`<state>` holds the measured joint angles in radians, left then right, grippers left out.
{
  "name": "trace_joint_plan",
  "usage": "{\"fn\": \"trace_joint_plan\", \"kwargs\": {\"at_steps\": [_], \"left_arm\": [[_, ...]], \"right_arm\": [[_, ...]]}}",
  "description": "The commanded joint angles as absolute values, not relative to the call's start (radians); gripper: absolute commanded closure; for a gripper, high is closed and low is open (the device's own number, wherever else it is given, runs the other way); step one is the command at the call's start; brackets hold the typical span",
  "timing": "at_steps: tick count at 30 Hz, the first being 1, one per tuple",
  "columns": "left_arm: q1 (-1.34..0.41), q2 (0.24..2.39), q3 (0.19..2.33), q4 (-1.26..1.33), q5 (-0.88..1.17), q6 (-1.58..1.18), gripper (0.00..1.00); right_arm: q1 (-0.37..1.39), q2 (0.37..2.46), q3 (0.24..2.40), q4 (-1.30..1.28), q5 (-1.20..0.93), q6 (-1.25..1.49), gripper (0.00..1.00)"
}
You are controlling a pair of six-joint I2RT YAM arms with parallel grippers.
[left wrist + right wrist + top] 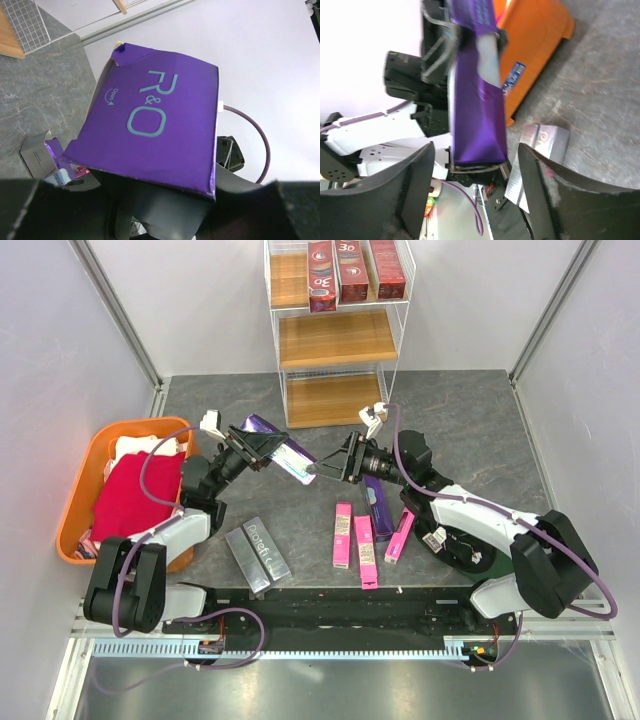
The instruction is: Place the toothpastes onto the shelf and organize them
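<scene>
One purple toothpaste box (278, 452) is held in the air between the two arms, above the counter (470, 430) and in front of the shelf (335, 337). The left end effector (246, 446) is closed firmly on it near its middle, and the printed face of the box fills the left wrist view. The right end effector (475, 147) has its jaws wide apart. In the right wrist view the free end of the box lies between the two fingers with no visible contact, so this end effector has hold of nothing. The step in hand seems to be a hand-over from left to right. To do it well, the right arm should take the box deeper between its fingers and set them against the two broad faces, not the narrow edges, because thin cardboard is easily crushed at a corner. The right jaws should close fully before the left ones let go; otherwise the box may fall among the three pink boxes (365, 545) lying below. A grip near the end is better than one at the middle, so that the long box can be slid onto a tier. Three red boxes (350, 270) lie on the top tier and the two lower tiers are bare, so the middle tier looks like a sensible place for the purple kind.
</scene>
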<state>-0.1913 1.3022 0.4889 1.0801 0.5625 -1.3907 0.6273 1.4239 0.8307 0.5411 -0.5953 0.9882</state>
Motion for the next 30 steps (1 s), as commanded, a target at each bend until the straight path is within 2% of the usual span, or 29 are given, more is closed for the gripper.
{"fn": "trace_joint_plan", "kwargs": {"at_steps": [1,6,13,16,19,21,24,28,30], "left_arm": [[-0.193,1.307,0.514,1.169,0.594,-1.433,0.60],[-0.195,1.308,0.512,1.169,0.586,-1.428,0.58],[-0.195,1.312,0.548,1.138,0.595,-1.416,0.57],[-0.195,1.316,0.557,1.138,0.603,-1.417,0.55],[-0.195,1.307,0.561,1.123,0.623,-1.405,0.48],[-0.195,1.295,0.572,1.069,0.644,-1.368,0.40],[-0.195,1.247,0.592,0.918,0.670,-1.260,0.31],[-0.193,1.154,0.618,0.656,0.660,-1.085,0.20],[-0.192,1.091,0.632,0.483,0.634,-0.978,0.09]], "right_arm": [[0.634,1.439,0.827,0.712,-0.610,1.045,0.30],[0.647,1.443,0.850,0.701,-0.643,1.035,0.44],[0.649,1.453,0.900,0.621,-0.693,0.989,0.39],[0.650,1.462,0.899,0.629,-0.686,0.996,0.44],[0.650,1.466,0.897,0.644,-0.677,1.009,0.56],[0.652,1.468,0.897,0.655,-0.672,1.017,0.63],[0.650,1.473,0.905,0.657,-0.663,1.029,0.68],[0.644,1.477,0.914,0.667,-0.655,1.043,0.71],[0.637,1.480,0.917,0.675,-0.652,1.057,0.73]]}}
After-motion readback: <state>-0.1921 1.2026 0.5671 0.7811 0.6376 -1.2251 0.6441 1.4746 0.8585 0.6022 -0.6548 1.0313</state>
